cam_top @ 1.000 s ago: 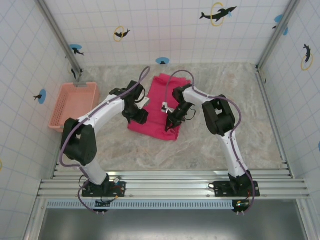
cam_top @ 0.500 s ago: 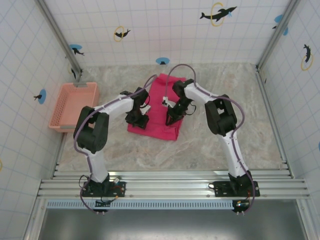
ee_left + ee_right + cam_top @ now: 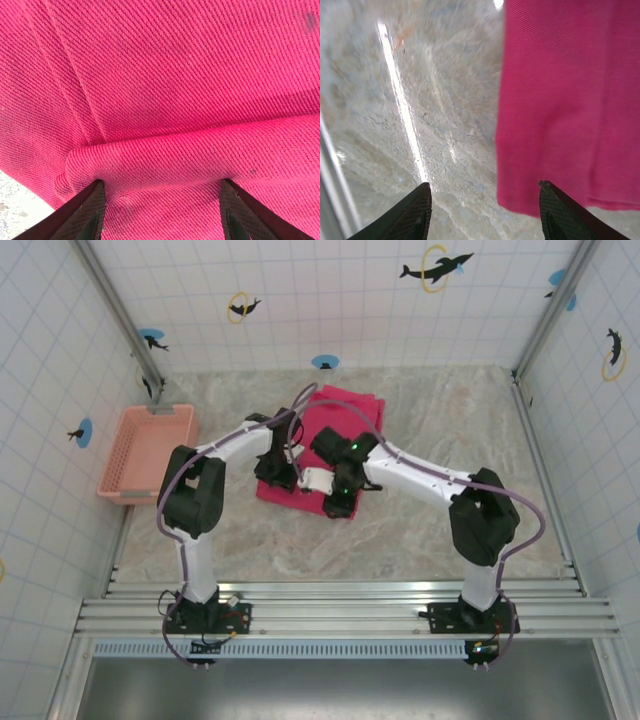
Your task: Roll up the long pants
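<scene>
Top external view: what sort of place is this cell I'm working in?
Likely a lab robot cell mocked up as a bathroom or laundry corner: white tiled walls with dolphin stickers, a marble-look table, and a pink lattice basket at the left.

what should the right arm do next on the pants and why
Probably shift the right gripper sideways onto the long pants and close on their near edge. Its jaws stand open, mostly over bare table, while the left gripper, also open, straddles the rolled fold.
</scene>
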